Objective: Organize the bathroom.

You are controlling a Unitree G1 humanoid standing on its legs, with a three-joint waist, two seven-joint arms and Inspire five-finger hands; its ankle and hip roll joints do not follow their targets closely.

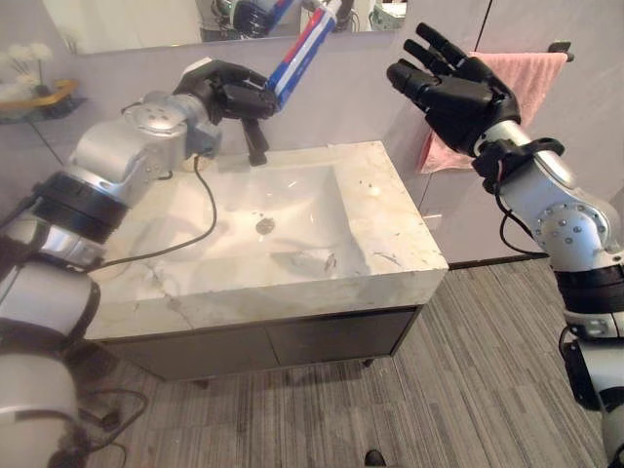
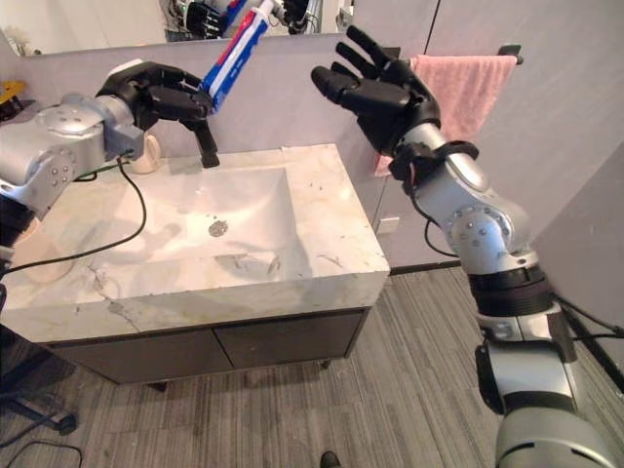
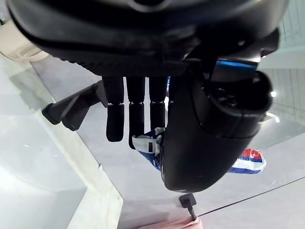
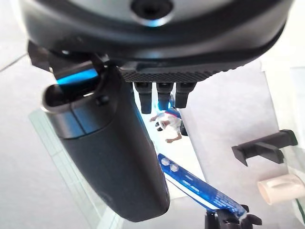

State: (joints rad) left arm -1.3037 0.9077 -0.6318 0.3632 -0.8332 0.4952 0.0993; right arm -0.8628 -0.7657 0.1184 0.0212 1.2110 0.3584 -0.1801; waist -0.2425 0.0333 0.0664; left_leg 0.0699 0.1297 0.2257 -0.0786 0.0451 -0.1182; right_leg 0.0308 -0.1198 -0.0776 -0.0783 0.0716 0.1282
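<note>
A blue, red and white toothpaste tube (image 1: pixel 304 51) slants up toward the mirror (image 1: pixel 146 19), its lower end pinched in my left hand (image 1: pixel 226 90). That hand hovers above the black faucet (image 1: pixel 255 141) at the back of the marble sink (image 1: pixel 263 224). In the left wrist view the tube (image 3: pixel 248 162) pokes out past the curled fingers (image 3: pixel 136 114). My right hand (image 1: pixel 458 88) is raised open with fingers spread, empty, in front of the pink towel (image 1: pixel 541 78) and right of the tube. The right wrist view shows the tube (image 4: pixel 200 188) beyond its thumb (image 4: pixel 109 157).
A cream cup (image 2: pixel 146 154) stands on the counter (image 1: pixel 390 244) left of the faucet. The towel hangs from a black bar on the right wall. A small shelf with white flowers (image 1: pixel 34 97) sits at the far left. Dark cabinet doors (image 1: pixel 292 341) lie below the counter.
</note>
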